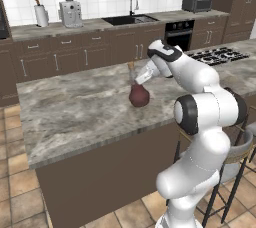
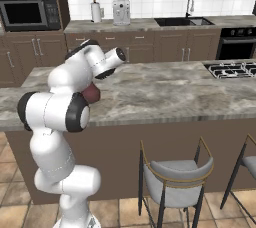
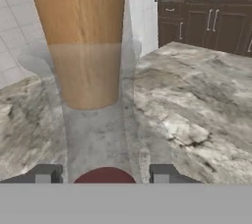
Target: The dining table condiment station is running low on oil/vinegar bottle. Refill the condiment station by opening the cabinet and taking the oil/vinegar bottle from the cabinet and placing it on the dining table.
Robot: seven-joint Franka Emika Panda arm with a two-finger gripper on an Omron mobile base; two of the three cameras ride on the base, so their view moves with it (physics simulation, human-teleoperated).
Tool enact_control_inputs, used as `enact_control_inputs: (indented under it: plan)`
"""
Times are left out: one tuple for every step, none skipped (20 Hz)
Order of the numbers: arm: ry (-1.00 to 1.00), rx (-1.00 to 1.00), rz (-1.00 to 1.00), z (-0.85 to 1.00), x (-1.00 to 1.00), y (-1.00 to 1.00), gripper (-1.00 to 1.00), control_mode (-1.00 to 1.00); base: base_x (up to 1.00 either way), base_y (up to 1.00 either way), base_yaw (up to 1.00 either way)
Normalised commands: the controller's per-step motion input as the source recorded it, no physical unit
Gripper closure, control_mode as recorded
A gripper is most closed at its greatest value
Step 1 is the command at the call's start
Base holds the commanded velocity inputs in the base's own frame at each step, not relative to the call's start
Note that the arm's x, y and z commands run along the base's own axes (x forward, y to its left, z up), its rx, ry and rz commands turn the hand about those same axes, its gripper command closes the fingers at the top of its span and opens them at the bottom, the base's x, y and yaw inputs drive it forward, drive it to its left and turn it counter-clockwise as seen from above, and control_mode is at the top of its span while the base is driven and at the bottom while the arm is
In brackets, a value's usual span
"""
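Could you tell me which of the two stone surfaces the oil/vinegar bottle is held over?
The oil/vinegar bottle is held tilted over the dining table, the marbled island in front, not the wall counter with the sink behind.

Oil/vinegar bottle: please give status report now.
Gripper closed on the clear neck. Oil/vinegar bottle held tilted above dining table. Nothing in the way nearby.

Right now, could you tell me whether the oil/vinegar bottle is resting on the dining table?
Not resting: in the left base view the oil/vinegar bottle hangs tilted from the gripper above the dining table.
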Motion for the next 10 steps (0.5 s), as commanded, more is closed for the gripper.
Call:
enact_control_inputs:
  plan:
    - [-0.15,-0.03,0.00,-0.32,0.59,0.00,1.00,-1.00,0.00,0.00,0.00]
    - [-0.14,-0.01,0.00,-0.21,0.64,0.00,1.00,-1.00,0.00,0.00,0.00]
    - [-0.13,0.00,0.00,-0.21,0.67,0.00,1.00,-1.00,0.00,0.00,0.00]
    - [-0.11,0.00,0.00,-0.19,0.71,0.00,1.00,-1.00,0.00,0.00,0.00]
    - [-0.11,0.00,0.00,-0.21,0.73,0.00,1.00,-1.00,0.00,0.00,0.00]
    - [-0.09,0.00,0.00,-0.15,0.62,0.00,1.00,-1.00,0.00,0.00,0.00]
    - [-0.09,0.00,0.01,-0.09,0.31,0.00,1.00,-1.00,0.00,0.00,0.00]
    - [-0.09,0.00,0.04,-0.09,0.14,-0.01,1.00,-1.00,0.00,0.00,0.00]
    - [-0.09,0.03,0.07,-0.16,0.00,-0.06,1.00,-1.00,0.00,0.00,0.00]
    - [-0.08,0.04,0.06,-0.34,0.00,-0.01,1.00,-1.00,0.00,0.00,0.00]
